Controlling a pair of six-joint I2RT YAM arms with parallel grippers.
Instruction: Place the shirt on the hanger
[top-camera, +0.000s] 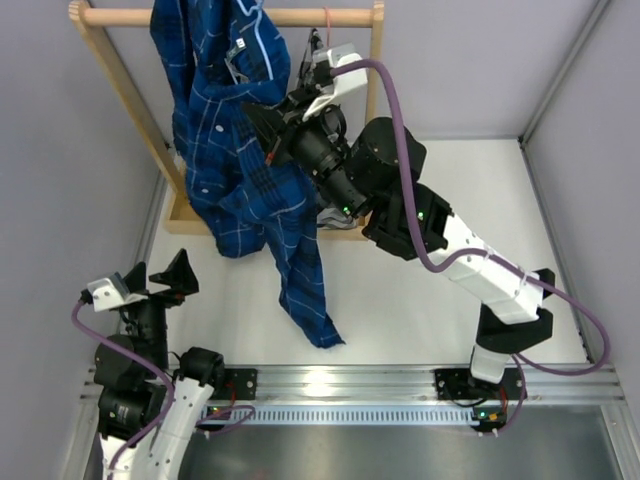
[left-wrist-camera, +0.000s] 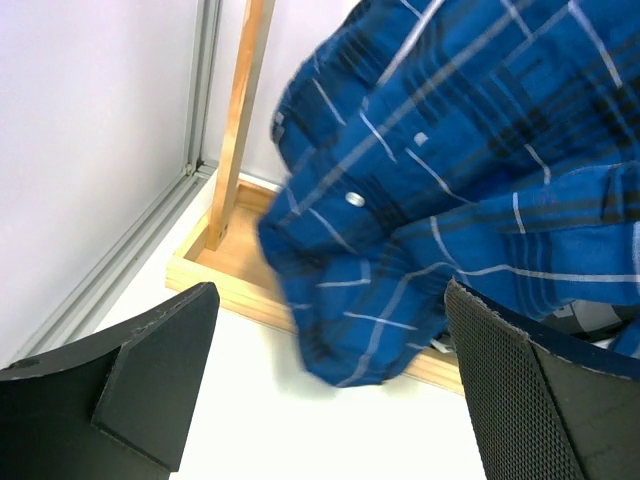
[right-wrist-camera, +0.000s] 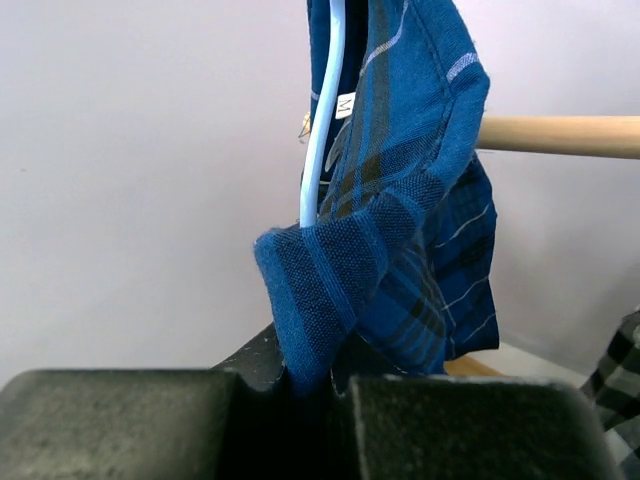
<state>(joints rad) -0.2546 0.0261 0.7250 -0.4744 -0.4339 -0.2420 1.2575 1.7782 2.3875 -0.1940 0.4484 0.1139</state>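
The right gripper (right-wrist-camera: 310, 385) is clenched on a fold of the shirt (right-wrist-camera: 400, 230), the cloth pinched between its 2 fingers with the rest of the garment rising straight above and ahead of them. The hanger (right-wrist-camera: 318, 130) is the relation that matters. Its light-blue wire stands almost upright just beyond the pinched fold and slightly to the left of the fingers, and it runs up inside the collar area beside the size label. So the long axis of the visible wire points up and away from the gripper, and the held edge sits on the near side of it. My judgement is that the next move needs this fold carried across and over the wire rather than pulled down.

From above, the shirt (top-camera: 230, 150) hangs in front of the wooden rail (top-camera: 120, 17), bunched at the top. 1 long part trails down onto the table (top-camera: 400, 300) toward the arm bases.

The right gripper (top-camera: 262, 135) is plainly the nearer tool, as it is buried in the cloth. The left gripper (top-camera: 160, 275) sits low and well apart with its fingers spread and nothing in them. In its own view the lower bulge of the shirt (left-wrist-camera: 450, 180) lies ahead and above, in front of the rack base (left-wrist-camera: 230, 285).
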